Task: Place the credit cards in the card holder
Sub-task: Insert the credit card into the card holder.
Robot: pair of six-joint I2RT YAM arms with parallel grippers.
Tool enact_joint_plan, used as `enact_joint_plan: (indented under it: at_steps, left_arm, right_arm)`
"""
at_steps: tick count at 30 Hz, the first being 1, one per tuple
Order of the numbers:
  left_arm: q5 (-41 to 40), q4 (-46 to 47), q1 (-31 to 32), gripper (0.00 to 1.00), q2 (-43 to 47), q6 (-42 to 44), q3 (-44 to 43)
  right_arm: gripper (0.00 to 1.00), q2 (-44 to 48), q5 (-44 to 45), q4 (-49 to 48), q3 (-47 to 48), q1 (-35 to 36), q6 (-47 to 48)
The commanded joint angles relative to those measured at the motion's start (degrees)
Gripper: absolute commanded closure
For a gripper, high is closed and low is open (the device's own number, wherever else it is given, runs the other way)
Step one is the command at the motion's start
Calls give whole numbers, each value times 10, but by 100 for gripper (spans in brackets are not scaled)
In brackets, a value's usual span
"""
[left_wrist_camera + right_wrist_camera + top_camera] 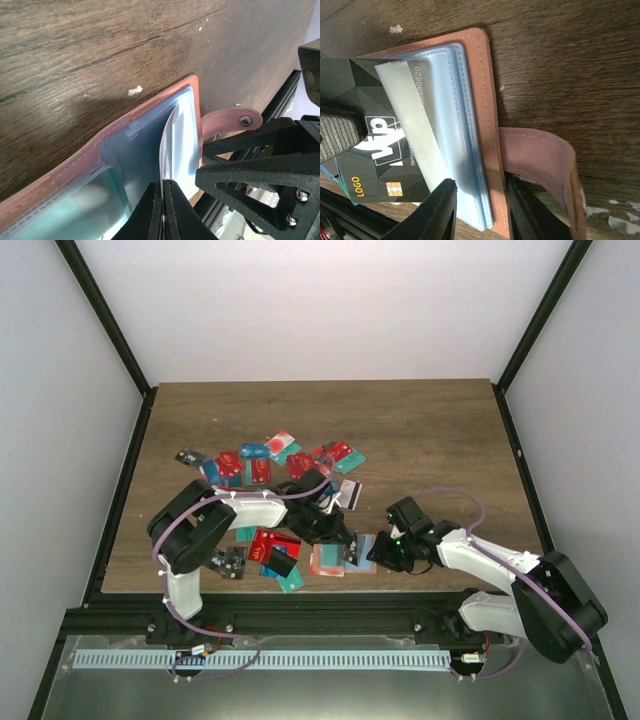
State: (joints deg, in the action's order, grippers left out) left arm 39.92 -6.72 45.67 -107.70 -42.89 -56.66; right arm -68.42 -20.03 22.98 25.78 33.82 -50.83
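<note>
Both arms meet over the card holder (327, 560), which lies open near the front edge of the worktop (420, 430), about midway along it. The left fingers (162, 189) are clenched tight, and they're pinching a black card and sliding it into a clear sleeve (172, 145) of the holder. The right fingers (480, 186) straddle the holder's long edge and are closed on it, with the tan cover and the bundle of sleeves filling the gap between them. The strap (230, 122) with its snap pokes out flat from that same edge.

In the right wrist view the black card (365, 150) with a chip and a white logo sits at the mouth of the sleeves. One side is tucked under a translucent leaf and the rest sticks out.

The rest of the credit cards (262, 472), red, teal and blue, lie scattered across the middle of the worktop behind the holder, with a few more towards the front left corner.
</note>
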Motion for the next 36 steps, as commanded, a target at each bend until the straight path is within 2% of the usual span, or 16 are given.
enact_joint_plan:
  at_steps: [1,21,36]
  left_arm:
    - [-24,12,8,96,-19,-14,1]
    - [-60,32,36,96,-13,-41,27]
    - [-63,30,59,96,-24,-54,26]
  right_arm:
    - [69,-7,-9,-2,-3,-4,1]
    - [69,-4,-31,-28,-4,-4,-9]
    - [62,16,-44,-30,20,-4,34]
